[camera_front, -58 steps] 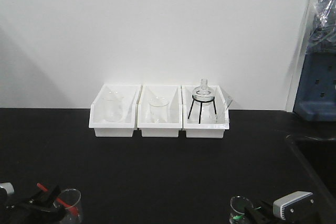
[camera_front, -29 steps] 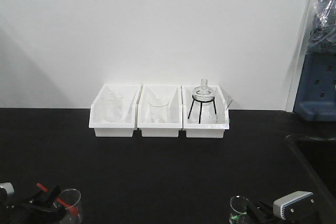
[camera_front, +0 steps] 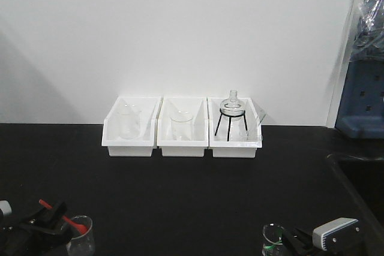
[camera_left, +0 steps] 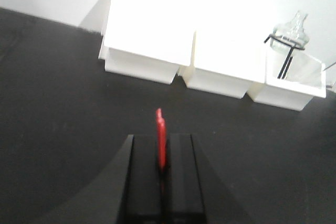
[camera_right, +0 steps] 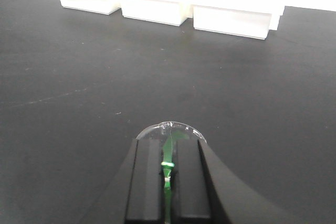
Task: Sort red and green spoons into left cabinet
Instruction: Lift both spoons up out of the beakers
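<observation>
My left gripper (camera_front: 43, 219) is at the bottom left, shut on the red spoon (camera_front: 61, 215). The spoon slants down to the rim of a small glass beaker (camera_front: 81, 235). In the left wrist view the red spoon (camera_left: 160, 139) stands on edge between the closed black jaws of the left gripper (camera_left: 161, 148). My right gripper (camera_front: 292, 239) is at the bottom right, over a second glass beaker (camera_front: 272, 238). In the right wrist view the right gripper (camera_right: 168, 150) is shut on the green spoon (camera_right: 167, 157), which reaches into the beaker (camera_right: 171, 128). The left cabinet is the leftmost white bin at the back.
Three white bins (camera_front: 183, 127) stand in a row at the back of the black countertop (camera_front: 192, 190); two hold beakers, and the right one holds a flask on a black tripod (camera_front: 231, 112). A blue rack (camera_front: 360, 106) and a sink edge (camera_front: 354, 175) are on the right.
My left gripper has risen a little and drawn the red spoon up and to the left, partly out of its beaker. The right gripper has barely moved.
</observation>
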Controlling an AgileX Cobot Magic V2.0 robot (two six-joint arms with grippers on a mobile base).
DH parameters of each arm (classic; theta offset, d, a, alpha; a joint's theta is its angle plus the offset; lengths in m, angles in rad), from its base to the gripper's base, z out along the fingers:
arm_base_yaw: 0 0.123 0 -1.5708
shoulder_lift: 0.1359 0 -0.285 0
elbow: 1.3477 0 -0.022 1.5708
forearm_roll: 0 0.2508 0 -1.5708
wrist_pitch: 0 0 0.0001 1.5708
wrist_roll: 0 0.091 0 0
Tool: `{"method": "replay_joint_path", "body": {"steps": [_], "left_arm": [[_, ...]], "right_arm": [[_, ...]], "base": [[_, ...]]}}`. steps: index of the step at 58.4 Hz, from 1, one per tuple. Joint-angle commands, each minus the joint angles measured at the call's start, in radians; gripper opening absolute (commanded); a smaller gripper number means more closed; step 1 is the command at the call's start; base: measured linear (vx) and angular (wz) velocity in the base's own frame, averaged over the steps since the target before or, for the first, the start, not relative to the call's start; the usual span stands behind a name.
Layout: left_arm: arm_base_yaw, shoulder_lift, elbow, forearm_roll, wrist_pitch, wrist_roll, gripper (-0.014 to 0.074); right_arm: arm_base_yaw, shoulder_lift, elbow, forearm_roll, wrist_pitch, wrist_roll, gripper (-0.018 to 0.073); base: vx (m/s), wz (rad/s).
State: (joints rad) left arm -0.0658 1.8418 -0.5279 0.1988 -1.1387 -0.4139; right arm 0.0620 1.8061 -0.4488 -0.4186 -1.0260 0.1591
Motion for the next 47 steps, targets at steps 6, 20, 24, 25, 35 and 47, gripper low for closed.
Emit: {"method": "replay_joint_path", "body": {"steps": [6,20,24,25,35,47], "left_arm": [[-0.005,-0.063,-0.017,-0.017,-0.237,0.005,0.0135],[-0.005,-0.110,-0.017,-0.016,-0.237,-0.013,0.0134],[-0.005,-0.124,-0.017,-0.015,-0.237,-0.013,0.0126],[-0.005,-0.129,-0.017,-0.014,-0.237,-0.013,0.0122],[-0.005,-0.194,-0.017,0.002,-0.237,-0.013,0.0066],[-0.005,-0.308,-0.017,0.003,-0.237,-0.014,0.0012]], "right_arm": [[-0.001,-0.115,-0.019,0.019,-0.075,-0.007,-0.0009],[-0.001,-0.207,-0.019,0.029,-0.002,-0.006,-0.0009],[-0.001,-0.228,-0.019,0.026,0.012,-0.005,-0.0009],[-0.001,-0.236,-0.019,0.025,0.013,-0.005,-0.0009],[-0.001,-0.322,-0.019,0.025,0.019,0.002,-0.0009],[-0.001,-0.456,-0.019,0.025,0.050,0.021,-0.0009]], "base": [[0.00,0.00],[0.00,0.00],[0.00,0.00],[0.00,0.00],[0.00,0.00],[0.00,0.00]]}}
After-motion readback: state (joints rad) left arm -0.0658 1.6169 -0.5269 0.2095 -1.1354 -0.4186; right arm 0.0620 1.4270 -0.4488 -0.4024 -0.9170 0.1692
